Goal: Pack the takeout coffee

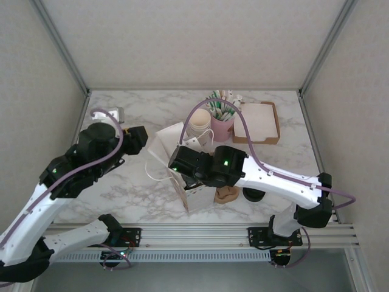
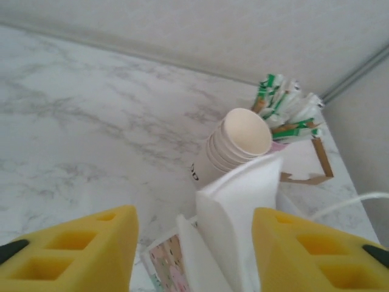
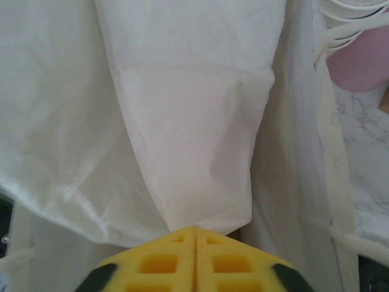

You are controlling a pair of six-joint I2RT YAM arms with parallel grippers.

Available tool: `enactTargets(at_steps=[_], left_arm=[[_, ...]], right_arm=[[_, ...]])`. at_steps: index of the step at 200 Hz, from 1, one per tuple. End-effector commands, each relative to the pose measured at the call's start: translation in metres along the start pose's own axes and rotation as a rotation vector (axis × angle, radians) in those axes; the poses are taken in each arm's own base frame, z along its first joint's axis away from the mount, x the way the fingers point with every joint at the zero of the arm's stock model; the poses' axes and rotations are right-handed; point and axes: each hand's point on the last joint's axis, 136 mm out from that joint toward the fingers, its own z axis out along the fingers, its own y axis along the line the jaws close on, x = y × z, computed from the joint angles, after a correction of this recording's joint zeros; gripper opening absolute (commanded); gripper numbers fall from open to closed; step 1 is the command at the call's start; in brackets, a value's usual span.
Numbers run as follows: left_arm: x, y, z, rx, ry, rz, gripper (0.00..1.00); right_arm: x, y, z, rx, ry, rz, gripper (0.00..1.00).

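A white marble-patterned desk (image 1: 127, 182) carries a standing white paper bag (image 1: 167, 143) at centre. Just behind it are a stack of cream paper cups (image 1: 199, 125) and a pink cup of green-and-white wrapped sticks (image 1: 222, 128). A brown cardboard tray of white napkins (image 1: 277, 125) sits to their right, and a squat black round stack of lids (image 1: 254, 194) near the front edge.

Paper cups (image 1: 199, 125) stand beside pink straw holder (image 1: 222, 128).
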Motion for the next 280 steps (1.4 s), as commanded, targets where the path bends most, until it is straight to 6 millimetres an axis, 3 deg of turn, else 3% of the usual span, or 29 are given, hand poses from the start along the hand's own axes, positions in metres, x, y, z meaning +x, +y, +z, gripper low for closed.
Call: enactTargets(at_steps=[1,20,57,68,82,107,135,160,209,244,253,261,272,280], left_arm=[[0.012,-0.003,0.012,0.013,0.106,-0.068,0.48],[0.021,-0.015,0.021,0.061,0.171,-0.067,0.40],[0.037,-0.042,0.020,0.207,0.270,-0.059,0.32],[0.045,-0.049,0.020,0.241,0.320,-0.054,0.30],[0.052,-0.053,0.022,0.255,0.368,-0.051,0.18],[0.065,-0.059,0.025,0.266,0.450,-0.033,0.11],[0.070,-0.071,0.023,0.302,0.471,-0.001,0.10],[0.084,-0.084,0.023,0.319,0.518,0.037,0.00],[0.107,-0.118,0.020,0.385,0.579,0.133,0.00],[0.137,-0.124,0.025,0.384,0.642,0.205,0.00],[0.140,-0.123,0.025,0.372,0.653,0.233,0.11],[0.136,-0.122,0.024,0.362,0.635,0.246,0.31],[0.120,-0.122,0.019,0.364,0.577,0.250,0.59],[0.104,-0.124,0.013,0.377,0.512,0.252,0.74]], right_arm=[[-0.026,0.003,-0.040,-0.074,-0.146,0.004,0.38],[-0.040,0.006,-0.058,-0.138,-0.220,0.015,0.57],[-0.057,-0.023,-0.079,-0.065,-0.349,0.064,0.65],[-0.059,-0.033,-0.083,-0.041,-0.375,0.084,0.65],[-0.059,-0.043,-0.087,-0.022,-0.396,0.109,0.65],[-0.059,-0.057,-0.094,-0.001,-0.421,0.140,0.65],[-0.057,-0.066,-0.098,0.011,-0.432,0.148,0.65],[-0.057,-0.069,-0.100,0.021,-0.436,0.146,0.65],[-0.057,-0.093,-0.109,0.089,-0.505,0.177,0.63],[-0.053,-0.104,-0.107,0.106,-0.509,0.201,0.63],[-0.052,-0.106,-0.106,0.118,-0.506,0.197,0.63],[-0.051,-0.108,-0.106,0.127,-0.505,0.193,0.64],[-0.051,-0.110,-0.107,0.134,-0.508,0.191,0.65],[-0.052,-0.110,-0.110,0.130,-0.517,0.186,0.66]])
